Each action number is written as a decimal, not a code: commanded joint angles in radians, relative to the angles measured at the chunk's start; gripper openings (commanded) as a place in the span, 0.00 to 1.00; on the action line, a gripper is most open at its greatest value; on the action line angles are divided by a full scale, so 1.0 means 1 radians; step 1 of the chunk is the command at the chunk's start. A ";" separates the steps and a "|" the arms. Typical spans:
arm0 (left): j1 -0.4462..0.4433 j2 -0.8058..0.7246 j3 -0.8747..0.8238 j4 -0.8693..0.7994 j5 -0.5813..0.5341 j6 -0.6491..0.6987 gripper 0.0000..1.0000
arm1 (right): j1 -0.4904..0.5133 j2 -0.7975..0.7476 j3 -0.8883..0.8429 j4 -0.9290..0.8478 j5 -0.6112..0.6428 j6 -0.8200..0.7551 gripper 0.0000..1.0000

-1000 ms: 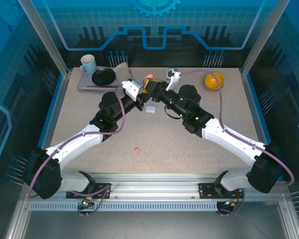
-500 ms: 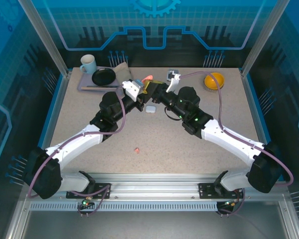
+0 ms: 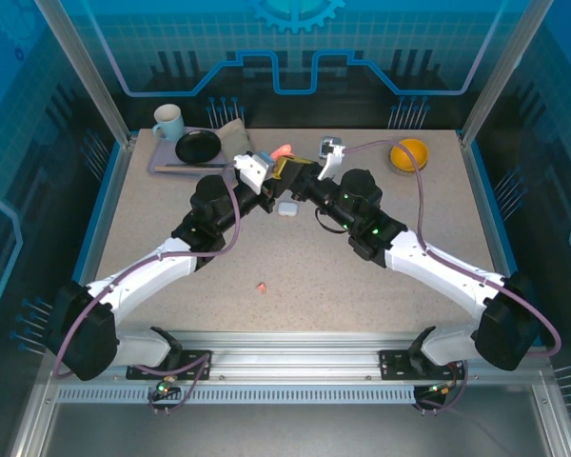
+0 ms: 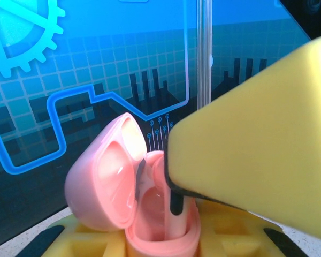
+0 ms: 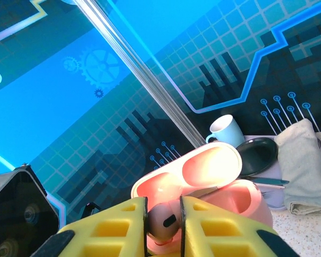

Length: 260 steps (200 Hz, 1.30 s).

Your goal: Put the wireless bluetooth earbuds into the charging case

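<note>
Far-left corner of desk (image 3: 362, 276): grey tray (image 3: 158, 165) carrying pale-blue mug (image 3: 167, 122), black dish (image 3: 198, 146) and folded grey cloth (image 3: 231, 135). Cloth at the tray's right end.

Toward near edge, slightly left of centre: loose earbud (image 3: 262, 285), salmon-pink, lying alone on the bare surface, well apart from both arms.

Left jaws: reaching in over far-centre of desk. Closed tight on the base of the pink case (image 4: 150, 209), gripped low between yellow pads (image 4: 96, 242). Case upright, lid hinged open and tipped back to the left in the left wrist view. Seen from above as a pink fleck between the two wrists.

White case (image 3: 286, 208): small, rounded, resting on desk just nearer than the meeting jaws, touching neither. Lid state too small to tell.

Right jaws: coming in from the opposite side, tip to tip with the left. Narrowed to a slim gap and pinching the held earbud (image 5: 161, 220) by its head between yellow fingers (image 5: 129, 217). Stem pointing down into the open base of the pink case, along its right-hand wall in the left wrist view. Head above the rim, not seated.

Far-right area of desk: orange bowl (image 3: 408, 153), well apart from both arms.
</note>
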 commanded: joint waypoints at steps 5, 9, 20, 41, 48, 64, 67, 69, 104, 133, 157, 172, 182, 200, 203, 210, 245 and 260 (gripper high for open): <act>-0.007 -0.004 0.050 0.066 -0.012 -0.025 0.00 | 0.023 -0.005 -0.005 -0.047 0.015 -0.019 0.28; -0.007 -0.004 0.050 0.064 -0.012 -0.026 0.00 | 0.024 -0.004 0.000 -0.052 0.017 -0.019 0.30; -0.007 -0.004 0.050 0.064 -0.011 -0.027 0.00 | 0.024 0.001 0.011 -0.064 0.017 -0.023 0.35; -0.006 -0.005 0.048 0.063 -0.011 -0.029 0.00 | 0.022 0.003 0.031 -0.077 0.018 -0.026 0.40; -0.008 -0.005 0.047 0.063 -0.011 -0.029 0.00 | 0.022 0.005 0.038 -0.083 0.020 -0.027 0.41; -0.008 -0.005 0.044 0.065 -0.012 -0.031 0.00 | 0.021 0.008 0.057 -0.094 0.019 -0.030 0.43; -0.006 -0.006 0.043 0.066 -0.012 -0.032 0.00 | 0.020 0.010 0.060 -0.096 0.019 -0.031 0.44; -0.007 -0.007 0.043 0.066 -0.012 -0.032 0.00 | 0.020 0.011 0.063 -0.097 0.019 -0.032 0.44; -0.008 -0.008 0.031 0.076 -0.014 -0.044 0.00 | 0.004 0.032 0.107 -0.112 0.021 -0.013 0.49; -0.008 -0.011 0.023 0.081 -0.013 -0.049 0.00 | -0.006 0.060 0.135 -0.119 0.013 0.014 0.49; -0.007 -0.013 0.017 0.080 -0.017 -0.052 0.00 | -0.006 0.075 0.139 -0.107 0.015 0.027 0.49; -0.007 -0.010 0.013 0.086 -0.025 -0.064 0.00 | -0.008 0.084 0.141 -0.102 0.018 0.036 0.48; -0.006 -0.007 0.010 0.090 -0.028 -0.072 0.00 | -0.009 0.087 0.139 -0.098 0.022 0.039 0.48; -0.007 0.002 0.000 0.097 -0.029 -0.083 0.00 | -0.014 0.086 0.140 -0.096 0.026 0.046 0.49; -0.006 0.002 -0.002 0.101 -0.029 -0.085 0.00 | -0.015 0.086 0.140 -0.097 0.025 0.046 0.49; -0.006 0.006 -0.009 0.111 -0.030 -0.089 0.00 | -0.018 0.084 0.142 -0.100 0.026 0.048 0.49; -0.005 0.011 -0.057 0.162 -0.043 -0.142 0.00 | -0.029 0.075 0.130 -0.113 0.024 0.053 0.49; -0.005 0.016 -0.079 0.188 -0.039 -0.170 0.00 | -0.034 0.069 0.117 -0.117 0.025 0.059 0.49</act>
